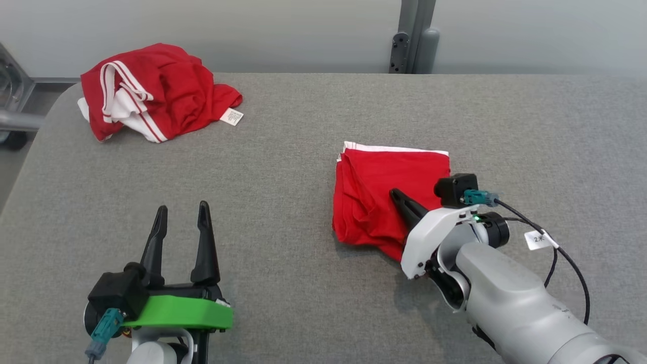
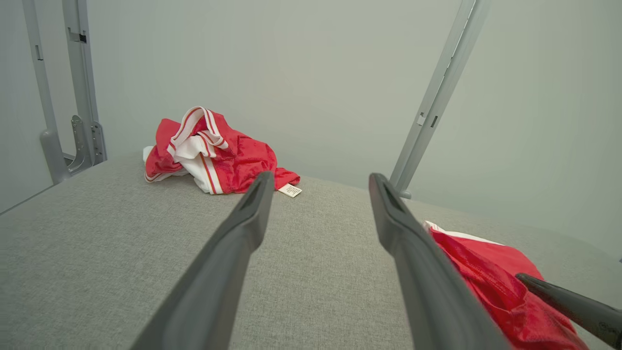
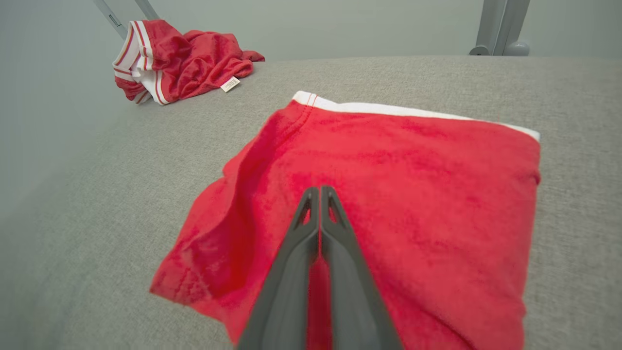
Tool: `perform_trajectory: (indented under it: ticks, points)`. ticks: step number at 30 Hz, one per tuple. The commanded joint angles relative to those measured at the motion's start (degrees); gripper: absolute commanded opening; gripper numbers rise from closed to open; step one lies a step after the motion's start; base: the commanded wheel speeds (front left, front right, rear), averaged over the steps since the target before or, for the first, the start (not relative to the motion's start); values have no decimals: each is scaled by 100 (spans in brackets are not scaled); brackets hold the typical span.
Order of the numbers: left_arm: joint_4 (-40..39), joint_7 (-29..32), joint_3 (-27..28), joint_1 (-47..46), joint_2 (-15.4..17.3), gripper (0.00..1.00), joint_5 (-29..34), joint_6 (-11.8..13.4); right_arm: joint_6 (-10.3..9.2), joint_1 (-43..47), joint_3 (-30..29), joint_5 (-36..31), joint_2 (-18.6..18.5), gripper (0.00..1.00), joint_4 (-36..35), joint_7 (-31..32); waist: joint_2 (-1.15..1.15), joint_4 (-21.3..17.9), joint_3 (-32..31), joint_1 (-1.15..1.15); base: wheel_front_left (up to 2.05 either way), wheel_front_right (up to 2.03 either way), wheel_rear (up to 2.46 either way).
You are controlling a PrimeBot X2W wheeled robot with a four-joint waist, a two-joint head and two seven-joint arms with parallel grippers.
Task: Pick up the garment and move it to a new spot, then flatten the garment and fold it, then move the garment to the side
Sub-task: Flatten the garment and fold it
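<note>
A folded red garment (image 1: 379,197) with a white band along its far edge lies flat on the grey table, right of centre. My right gripper (image 1: 394,193) reaches over its near right part, fingers pressed together and tips resting on or just above the cloth. In the right wrist view the shut fingers (image 3: 319,190) lie over the middle of the garment (image 3: 413,194) with no cloth pinched between them. My left gripper (image 1: 183,206) stands open at the lower left, well clear of it, nothing between its fingers (image 2: 321,177). The garment's edge (image 2: 495,282) shows beside it.
A crumpled red and white garment (image 1: 151,91) with a white label lies at the table's far left corner. A grey metal post (image 1: 412,35) rises behind the far edge. The padded grey tabletop (image 1: 303,126) is bare between the two garments.
</note>
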Motion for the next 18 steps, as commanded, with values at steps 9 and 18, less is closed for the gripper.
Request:
perform_trajectory:
  ticks: [9, 18]
  points:
    - [-8, -2, -3, 32, 6, 100, 39, -10, 0, 305, -62, -380, 308, 0, 43, -41, 0, 402, 35, 0, 0, 0, 0]
    - [-60, -2, 50, -11, 5, 100, 40, 5, 0, 343, 486, -435, 336, 0, -27, -42, 0, 416, 139, 0, 0, 0, 0]
